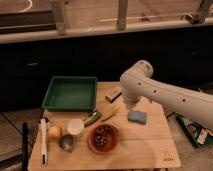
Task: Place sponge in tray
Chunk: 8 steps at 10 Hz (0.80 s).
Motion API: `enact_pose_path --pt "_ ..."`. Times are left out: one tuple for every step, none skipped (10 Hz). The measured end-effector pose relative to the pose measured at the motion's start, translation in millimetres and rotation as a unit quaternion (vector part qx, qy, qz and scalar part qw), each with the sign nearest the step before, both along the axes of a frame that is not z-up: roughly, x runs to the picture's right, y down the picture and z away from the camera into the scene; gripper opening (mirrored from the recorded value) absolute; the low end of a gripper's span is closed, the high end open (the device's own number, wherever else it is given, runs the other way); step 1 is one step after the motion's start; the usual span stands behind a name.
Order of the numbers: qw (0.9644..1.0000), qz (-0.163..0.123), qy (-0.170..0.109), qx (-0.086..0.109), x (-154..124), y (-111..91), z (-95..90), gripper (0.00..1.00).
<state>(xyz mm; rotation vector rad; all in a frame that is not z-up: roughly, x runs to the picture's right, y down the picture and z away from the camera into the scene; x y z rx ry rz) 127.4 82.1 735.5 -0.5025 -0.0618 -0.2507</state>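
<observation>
- nearest the camera, on the wooden table (145, 150), stand an orange bowl (103, 138), a metal cup (66, 143), a white cup (75, 127) and a long white-handled tool (43, 142); none of these belongs to the task.
- a little further back, right of centre, the sponge (137, 116) lies flat on the table, well apart from the tray, with nothing holding it.
- just behind and above the sponge hangs the gripper (128, 102), at the end of the white arm (165, 97) that reaches in from the right. it is near the sponge but seems not to touch it, and i cannot tell whether it is apart or together.
- furthest back, on the left, sits the green tray (67, 107), with nothing in it.
- as i judge it, no part of the task is done. the grasp, the carry leftward across the table and the release into the tray are all left to do.
</observation>
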Motion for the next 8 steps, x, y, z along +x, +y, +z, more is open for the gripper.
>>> enact_pose_path --pt "1.0000 -0.002 0.001 0.003 4 -4 0.5 0.45" --pt "1.0000 -0.006 0.002 0.002 1 -7 0.3 0.38" --pt "0.9999 -0.009 0.003 0.004 -6 -11 0.5 0.29" --pt "0.9999 -0.015 0.004 0.006 -20 -15 1.1 0.17" --pt "0.9998 -0.020 0.002 0.009 -36 -20 2.5 0.08" --pt "0.9997 -0.024 0.002 0.011 -43 -23 3.5 0.05" --pt "0.9995 -0.027 0.003 0.013 -45 -27 5.0 0.05" --pt "0.9994 -0.032 0.003 0.015 -46 -31 7.3 0.05"
